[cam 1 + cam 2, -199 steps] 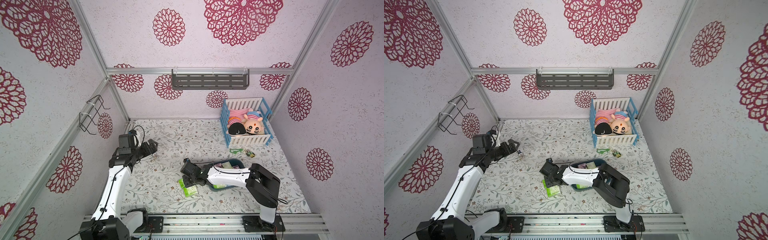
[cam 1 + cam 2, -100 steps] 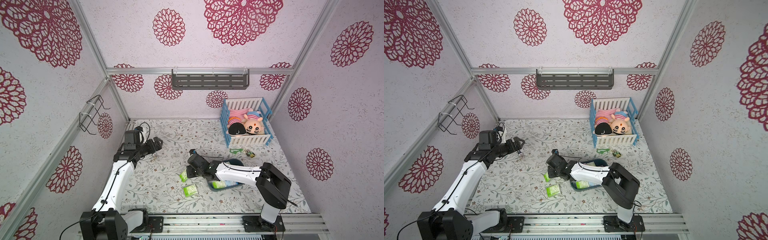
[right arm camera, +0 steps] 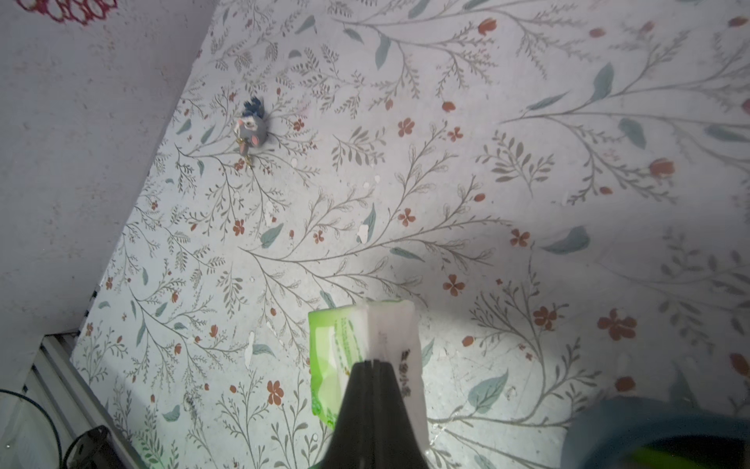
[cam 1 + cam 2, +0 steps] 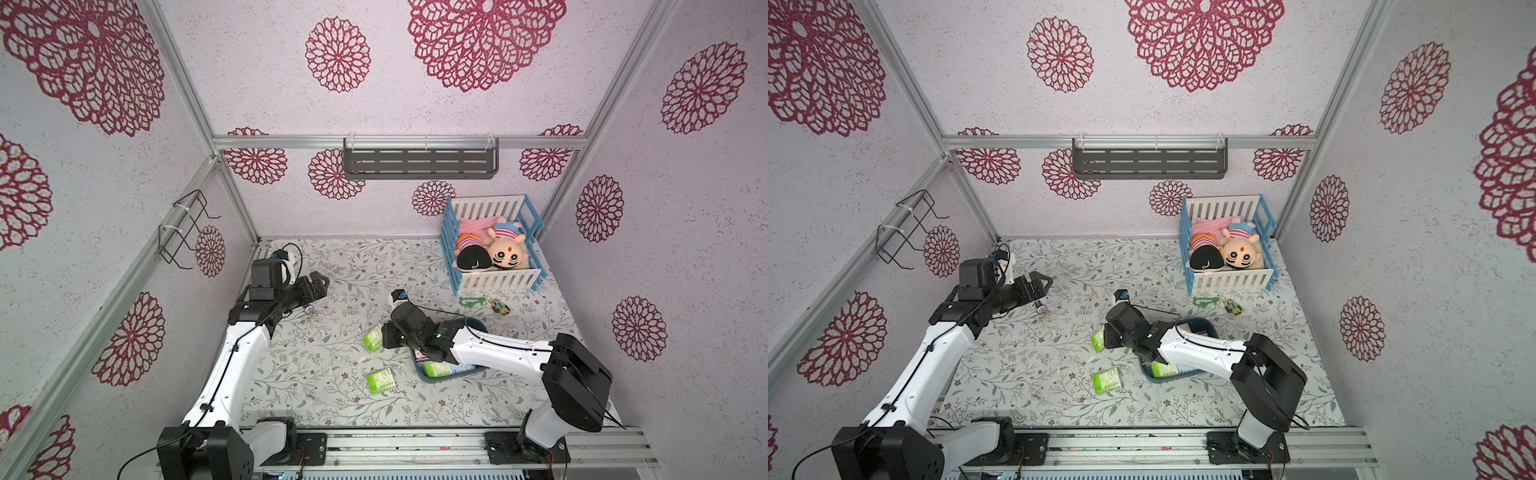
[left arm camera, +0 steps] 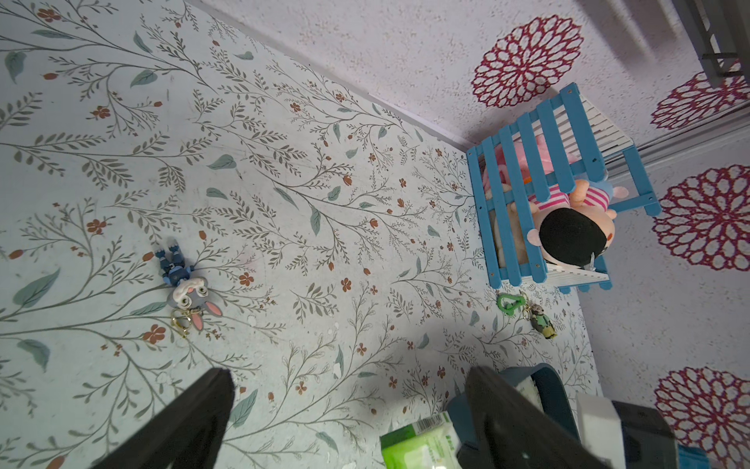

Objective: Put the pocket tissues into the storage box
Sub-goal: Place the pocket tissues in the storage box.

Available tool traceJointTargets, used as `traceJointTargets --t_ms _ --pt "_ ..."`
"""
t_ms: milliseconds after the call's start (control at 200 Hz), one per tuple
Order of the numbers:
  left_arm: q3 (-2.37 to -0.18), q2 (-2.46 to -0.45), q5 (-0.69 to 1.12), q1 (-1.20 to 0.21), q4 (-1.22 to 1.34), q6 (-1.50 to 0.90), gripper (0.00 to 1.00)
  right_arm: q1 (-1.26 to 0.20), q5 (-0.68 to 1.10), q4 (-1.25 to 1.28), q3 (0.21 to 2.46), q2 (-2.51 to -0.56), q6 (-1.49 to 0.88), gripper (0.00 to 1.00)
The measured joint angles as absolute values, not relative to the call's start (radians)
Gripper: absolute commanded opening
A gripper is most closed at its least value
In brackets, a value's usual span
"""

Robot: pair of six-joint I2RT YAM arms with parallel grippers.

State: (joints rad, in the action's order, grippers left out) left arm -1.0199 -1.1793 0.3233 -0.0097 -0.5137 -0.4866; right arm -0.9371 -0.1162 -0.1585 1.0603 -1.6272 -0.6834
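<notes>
The table top is pale and printed with thin grey twigs, green leaves and little red flowers. Around it stand pale walls with big dark red round flower shapes. Silver metal bars hold the walls up. A grey shelf with slots hangs on the back wall. A black wire rack hangs on the side wall by the left arm.

In the far corner sits a blue-and-white crib with slats, and two soft dolls lie inside it. Just in front of the crib lie a green clip and a tiny toy figure. A small grey bunny key charm lies alone on the table top near the left gripper. That gripper's fingers are wide apart and hold nothing.

The right gripper has its fingers pressed together on the edge of a lime green-and-white tissue pack. The pack is tilted up, just beside the dark teal plastic storage box. More packs lie inside the box: green, light blue and pink. Another green pack lies flat on the table top near the box.
</notes>
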Motion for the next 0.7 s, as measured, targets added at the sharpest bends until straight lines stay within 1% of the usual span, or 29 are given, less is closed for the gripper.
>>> traceJointTargets --t_ms 175,350,455,565,701 --pt "-0.999 -1.104 0.328 -0.020 -0.487 -0.498 0.97 -0.930 -0.171 -0.141 1.015 -1.583 -0.697 0.00" --pt "-0.999 -1.102 0.342 -0.056 -0.447 -0.501 0.97 -0.892 -0.257 -0.211 0.956 -1.411 -0.720 0.00" --pt "-1.017 -1.143 0.350 -0.163 -0.430 -0.506 0.97 -0.834 -0.330 -0.279 0.941 -1.290 -0.750 0.00" --pt "-1.029 -1.178 0.354 -0.290 -0.368 -0.522 0.97 -0.776 -0.418 -0.380 0.873 -1.125 -0.811 0.00" --pt "-1.032 -1.209 0.368 -0.349 -0.299 -0.545 0.97 -0.736 -0.535 -0.559 0.815 -0.979 -0.915 0.00"
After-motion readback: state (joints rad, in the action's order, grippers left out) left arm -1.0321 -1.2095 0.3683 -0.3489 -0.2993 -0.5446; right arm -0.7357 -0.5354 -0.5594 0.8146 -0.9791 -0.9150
